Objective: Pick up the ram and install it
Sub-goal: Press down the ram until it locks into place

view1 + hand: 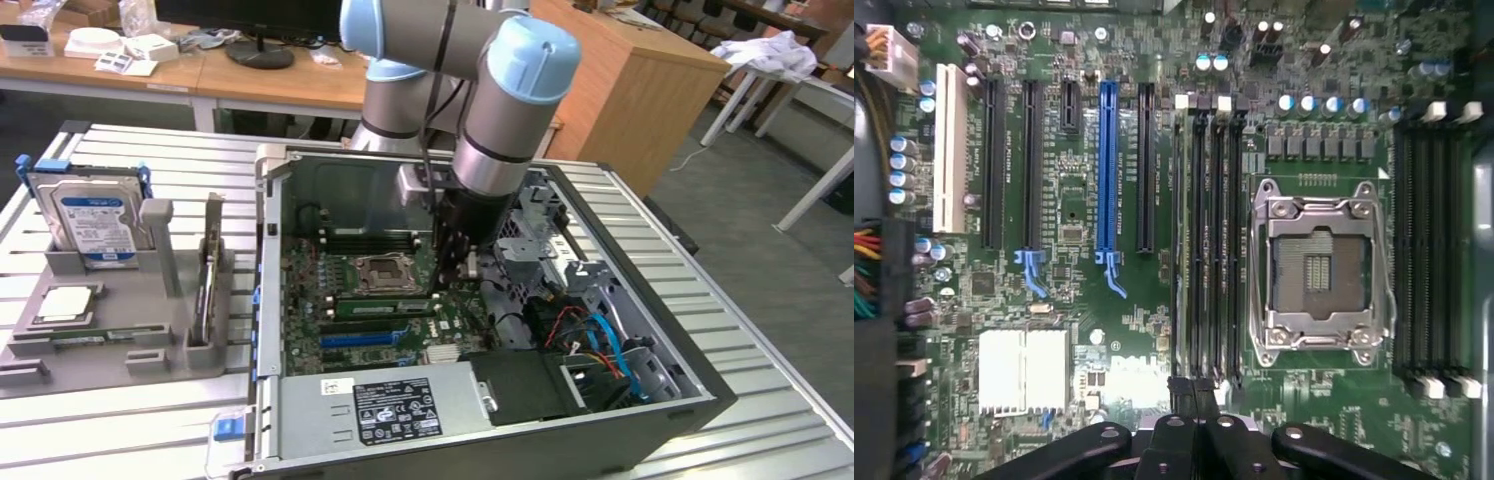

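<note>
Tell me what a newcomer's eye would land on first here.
The light-blue and grey robot arm reaching down into the open black computer case, its gripper shut just above the green motherboard. Next, the square silver processor socket between banks of long black memory slots. At the exterior view's left, a blue-labelled silver hard drive stands upright in a grey holder.

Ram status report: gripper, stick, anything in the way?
Gripper shut, at the ram's end. Ram sits in the outermost slot of its bank. Nothing in the way.

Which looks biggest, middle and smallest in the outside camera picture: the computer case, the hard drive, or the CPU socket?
1. Computer case, by far the biggest.
2. Hard drive.
3. CPU socket, smallest, though it sits deeper in the case, so that's less sure.
</note>
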